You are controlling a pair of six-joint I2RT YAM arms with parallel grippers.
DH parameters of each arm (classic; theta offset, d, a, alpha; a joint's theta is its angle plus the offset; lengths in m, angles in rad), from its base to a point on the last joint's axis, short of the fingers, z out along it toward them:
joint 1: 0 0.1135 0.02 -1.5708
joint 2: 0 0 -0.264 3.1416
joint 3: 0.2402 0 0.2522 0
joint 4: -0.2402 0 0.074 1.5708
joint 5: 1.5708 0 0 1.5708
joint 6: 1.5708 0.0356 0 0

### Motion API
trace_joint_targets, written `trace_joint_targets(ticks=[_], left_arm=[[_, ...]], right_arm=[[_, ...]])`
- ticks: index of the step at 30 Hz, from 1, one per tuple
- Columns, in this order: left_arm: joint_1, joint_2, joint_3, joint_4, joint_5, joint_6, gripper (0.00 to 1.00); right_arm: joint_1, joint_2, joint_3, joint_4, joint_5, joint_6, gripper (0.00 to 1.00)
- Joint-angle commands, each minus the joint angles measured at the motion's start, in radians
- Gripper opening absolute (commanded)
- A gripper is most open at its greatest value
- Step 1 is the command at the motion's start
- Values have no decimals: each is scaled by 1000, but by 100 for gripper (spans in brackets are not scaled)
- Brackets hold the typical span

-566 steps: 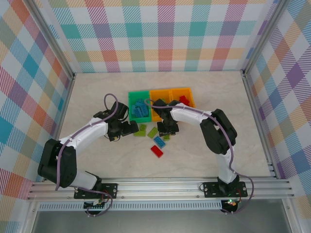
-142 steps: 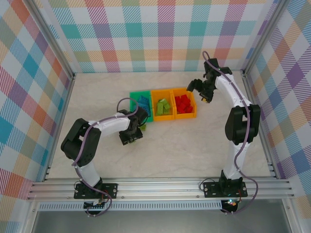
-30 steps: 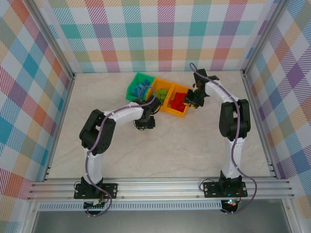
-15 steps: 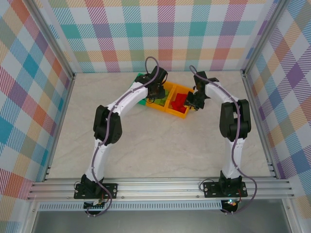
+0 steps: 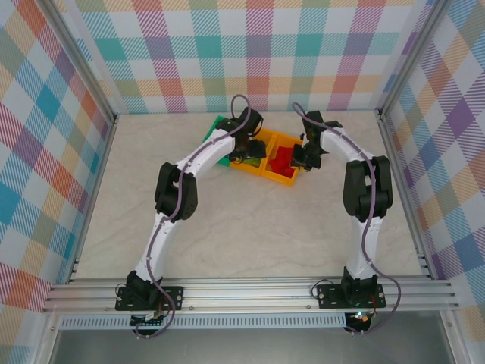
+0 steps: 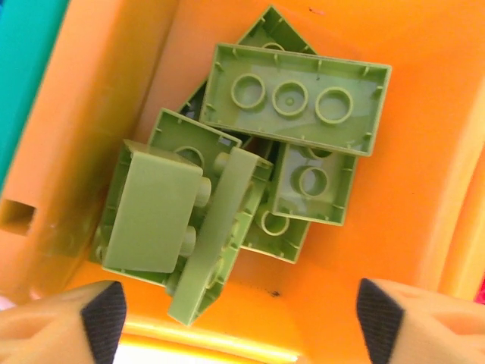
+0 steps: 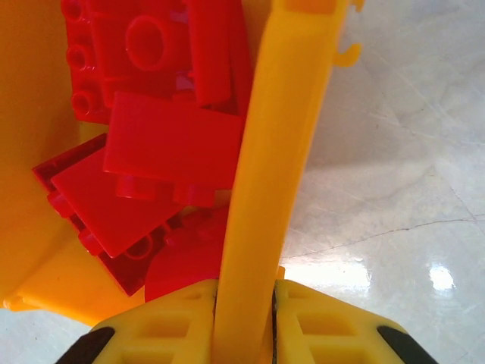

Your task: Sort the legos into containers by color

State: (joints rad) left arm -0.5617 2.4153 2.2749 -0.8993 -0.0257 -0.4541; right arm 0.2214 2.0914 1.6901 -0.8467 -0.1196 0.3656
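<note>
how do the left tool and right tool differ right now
The left tool stands open; the right tool is shut. The left tool holds nothing and hovers over the lime bricks in the middle bin; the right tool clamps the side wall of the red-brick bin. Both are at orange bins.

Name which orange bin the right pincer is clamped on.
The orange bin of red bricks: the right pincer is shut on its side wall. The other orange bin holds lime-green bricks.

One green bin (image 5: pixel 214 125), two orange bins (image 5: pixel 282 177)
</note>
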Motion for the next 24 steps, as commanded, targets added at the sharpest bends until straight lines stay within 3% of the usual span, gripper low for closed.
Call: trace_joint_targets(ticks=[1,5,8,9,13,17,21,24], left_arm=[[8,-86,-34,-5,-8,-4,89],[9,-192,-156,33,-48,-21,100],[20,-290,-266,63,-88,-46,100],[23,-320,-295,73,-98,-49,100],[29,-439,-397,111,-149,-34,100],[41,-506,-448,81,-206,-36,100],[59,-569,-517,48,-301,-55,100],[82,-679,-668,117,-402,-25,100]], right_arm=[[-7,-21,1,-39,-35,-146,12],[0,-25,6,-54,-52,-216,12],[-1,-47,5,-46,-38,-208,25],[-1,-61,3,-35,-45,-198,32],[-1,-153,-32,51,-106,-154,75],[-1,-164,2,7,-69,-132,100],[-1,-222,-29,35,-13,-125,100],[-7,-387,-229,242,100,-178,100]])
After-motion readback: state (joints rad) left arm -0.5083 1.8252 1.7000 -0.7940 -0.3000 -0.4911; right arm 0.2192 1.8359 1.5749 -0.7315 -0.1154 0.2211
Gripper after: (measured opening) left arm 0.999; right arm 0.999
